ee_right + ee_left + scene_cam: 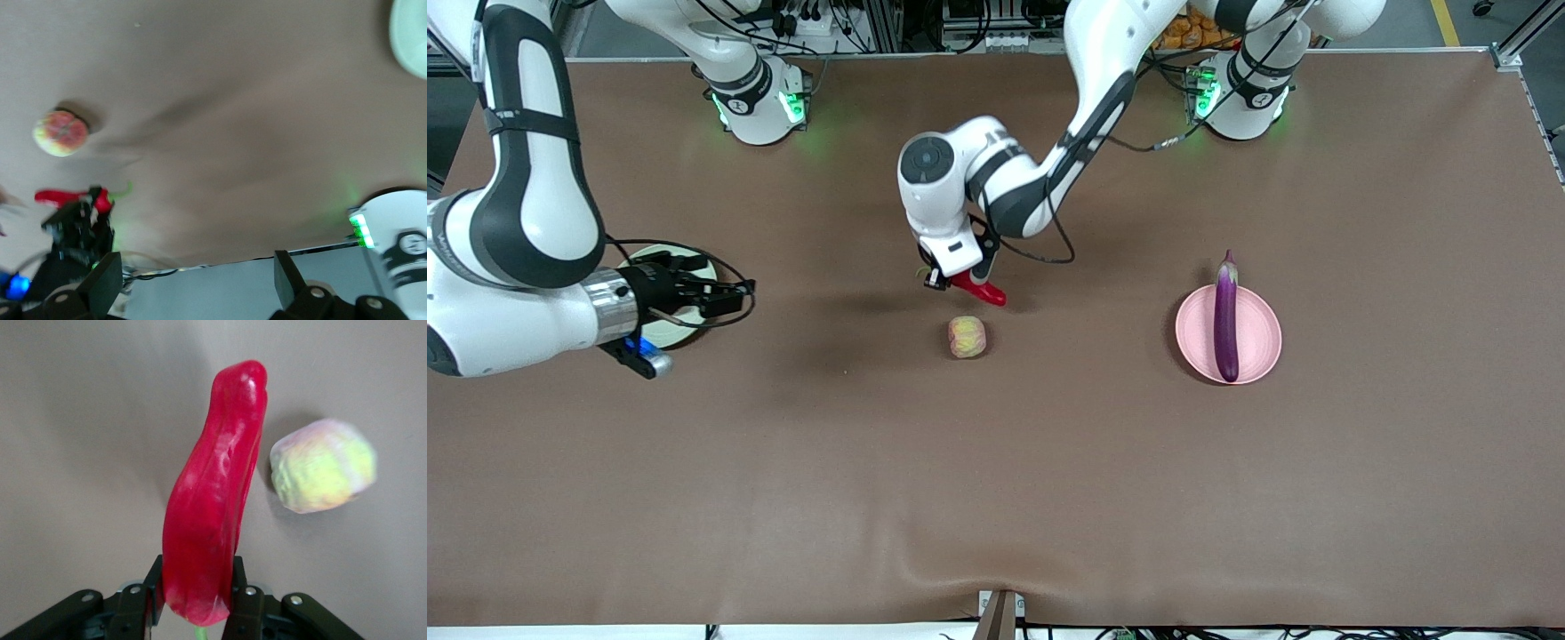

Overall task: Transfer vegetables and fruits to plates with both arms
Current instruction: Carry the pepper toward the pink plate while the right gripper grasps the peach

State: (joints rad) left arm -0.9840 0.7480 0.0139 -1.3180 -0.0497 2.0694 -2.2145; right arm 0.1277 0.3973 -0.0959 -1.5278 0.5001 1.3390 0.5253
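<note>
The pink plate (1263, 356) already carried the eggplant (1226, 320). The left gripper (964, 277), over mid-table, pinched the glossy red chili pepper (212, 513) by its stem end only, so it might swing loose above the lumpy yellowish fruit (967, 337). The right gripper (725, 298) hung open over the green plate (660, 331).

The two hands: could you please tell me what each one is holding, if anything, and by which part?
The left hand grips the red chili pepper near its green stem end. The right hand, over the pale green plate, is open and holds nothing.
</note>
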